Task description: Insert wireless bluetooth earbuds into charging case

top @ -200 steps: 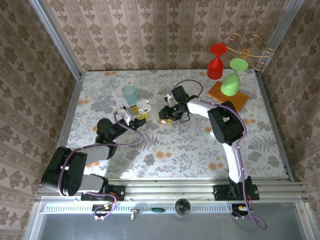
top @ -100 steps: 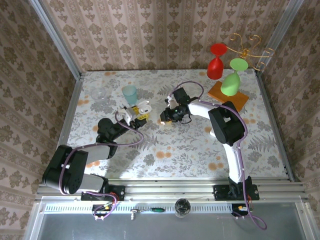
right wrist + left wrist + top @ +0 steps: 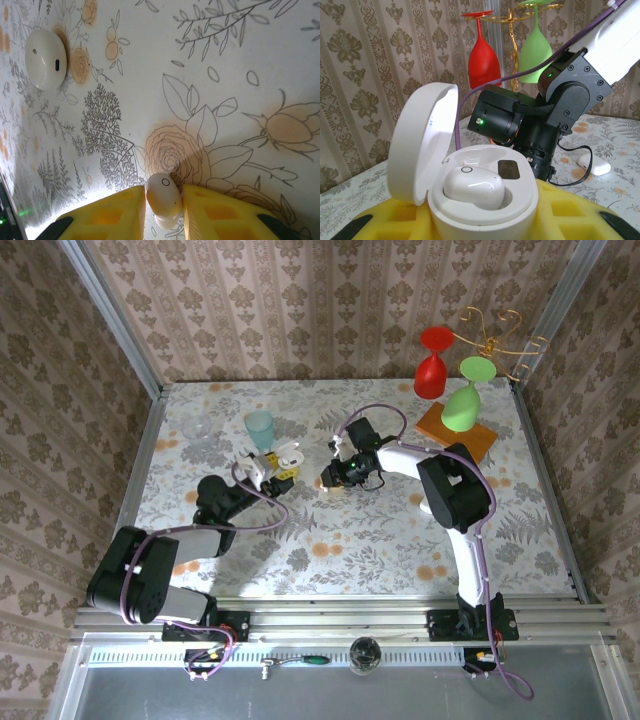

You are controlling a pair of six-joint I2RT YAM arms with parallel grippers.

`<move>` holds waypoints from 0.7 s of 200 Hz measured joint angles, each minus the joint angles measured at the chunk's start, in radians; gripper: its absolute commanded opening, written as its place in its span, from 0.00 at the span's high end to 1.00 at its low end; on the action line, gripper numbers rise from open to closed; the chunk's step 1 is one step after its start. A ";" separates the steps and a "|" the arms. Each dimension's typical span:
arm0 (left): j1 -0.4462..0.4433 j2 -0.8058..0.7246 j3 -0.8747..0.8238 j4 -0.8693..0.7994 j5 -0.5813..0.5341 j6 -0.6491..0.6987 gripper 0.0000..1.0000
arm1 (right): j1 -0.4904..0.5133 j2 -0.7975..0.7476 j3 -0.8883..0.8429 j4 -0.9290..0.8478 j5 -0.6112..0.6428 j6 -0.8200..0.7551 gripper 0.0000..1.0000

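With the first earbud (image 3: 472, 185) seated in the open charging case (image 3: 427, 135) clamped by the left gripper (image 3: 482, 217), the right gripper (image 3: 163, 202) pinches the second earbud (image 3: 161, 192) on the floral tabletop (image 3: 240, 60), so the next move is probably to lift it and align it over the empty socket (image 3: 507, 169), all within damask-papered walls (image 3: 300, 310).

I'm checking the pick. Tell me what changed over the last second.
The right pincer edged slightly toward the table's near side and closed on the loose earbud lying there. The left pincer stayed put, holding the open charging case with a seated earbud inside. The red glass and green glass did not move.
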 measured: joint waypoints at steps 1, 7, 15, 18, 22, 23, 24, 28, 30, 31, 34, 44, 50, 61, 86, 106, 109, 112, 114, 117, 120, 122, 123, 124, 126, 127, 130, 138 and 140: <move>0.000 0.000 0.000 0.000 0.000 0.000 0.81 | 0.000 0.000 0.000 0.000 0.000 0.000 0.75; 0.000 0.000 0.000 0.000 0.000 0.000 0.81 | 0.002 0.000 0.000 -0.003 0.000 -0.001 0.76; -0.001 0.000 0.000 0.000 0.000 0.000 0.81 | 0.003 0.000 0.000 -0.008 0.000 -0.001 0.77; -0.001 0.000 0.000 0.000 0.000 0.000 0.81 | 0.005 0.000 0.000 -0.008 0.000 -0.001 0.77; -0.001 0.000 0.000 0.000 0.000 0.000 0.81 | 0.006 0.000 0.000 -0.008 0.000 -0.002 0.78; -0.001 0.000 0.000 0.000 0.000 0.000 0.81 | 0.006 0.000 0.000 -0.008 0.000 -0.002 0.78; -0.001 0.000 0.000 0.000 0.000 0.000 0.81 | 0.006 0.000 0.000 -0.008 0.000 -0.002 0.78; -0.001 0.001 0.000 0.000 0.000 0.000 0.81 | 0.008 0.000 0.000 -0.009 0.000 -0.002 0.78; -0.001 0.001 0.000 0.000 0.000 0.000 0.81 | 0.008 0.000 0.000 -0.008 0.000 -0.002 0.78; -0.001 0.001 0.000 0.000 0.000 0.000 0.81 | 0.008 0.000 0.000 -0.008 0.000 -0.002 0.78; -0.001 0.001 0.000 0.000 0.000 0.000 0.81 | 0.010 0.000 0.000 -0.008 0.000 -0.003 0.78; -0.001 0.004 0.000 0.000 0.000 0.000 0.81 | 0.012 -0.002 0.000 -0.008 0.002 -0.003 0.79; -0.001 0.006 0.000 0.000 -0.001 0.000 0.81 | 0.013 -0.004 -0.002 -0.007 0.006 -0.002 0.80; -0.001 0.014 0.000 0.001 -0.001 0.001 0.81 | 0.015 -0.019 -0.022 0.002 0.018 -0.001 0.81; -0.001 0.034 0.000 0.002 -0.001 0.001 0.81 | 0.018 -0.098 -0.113 0.020 0.070 0.003 0.80; -0.005 0.048 0.000 0.003 0.001 0.001 0.80 | 0.018 -0.192 -0.188 0.032 0.104 0.004 0.80; -0.005 0.051 0.001 0.003 0.004 0.001 0.80 | 0.018 -0.208 -0.197 0.032 0.110 0.004 0.80; -0.005 0.053 0.002 0.003 0.007 0.000 0.81 | 0.018 -0.222 -0.205 0.034 0.113 0.004 0.80; -0.005 0.055 0.003 0.003 0.008 0.000 0.81 | 0.018 -0.235 -0.211 0.034 0.115 0.003 0.80; -0.005 0.057 0.004 0.003 0.011 0.000 0.81 | 0.018 -0.250 -0.217 0.035 0.119 0.003 0.80; -0.005 0.060 0.006 0.003 0.016 0.000 0.81 | 0.018 -0.270 -0.225 0.036 0.120 0.002 0.80; -0.005 0.063 0.008 0.003 0.018 0.000 0.81 | 0.018 -0.282 -0.229 0.036 0.124 0.000 0.80; -0.005 0.063 0.008 0.003 0.019 0.000 0.81 | 0.018 -0.286 -0.230 0.037 0.124 0.000 0.80; -0.005 0.064 0.008 0.003 0.020 0.000 0.81 | 0.017 -0.290 -0.232 0.037 0.124 0.000 0.80; -0.005 0.066 0.010 0.003 0.023 0.000 0.81 | 0.017 -0.302 -0.234 0.037 0.124 -0.001 0.80; -0.005 0.067 0.011 0.003 0.024 -0.001 0.81 | 0.017 -0.311 -0.236 0.036 0.126 -0.002 0.80; -0.005 0.070 0.012 0.003 0.027 -0.002 0.81 | 0.017 -0.327 -0.240 0.035 0.129 -0.004 0.80; -0.005 0.077 0.014 0.006 0.037 -0.007 0.81 | 0.017 -0.368 -0.242 0.031 0.134 -0.011 0.80; -0.005 0.078 0.014 0.006 0.038 -0.008 0.81 | 0.017 -0.376 -0.242 0.031 0.134 -0.013 0.79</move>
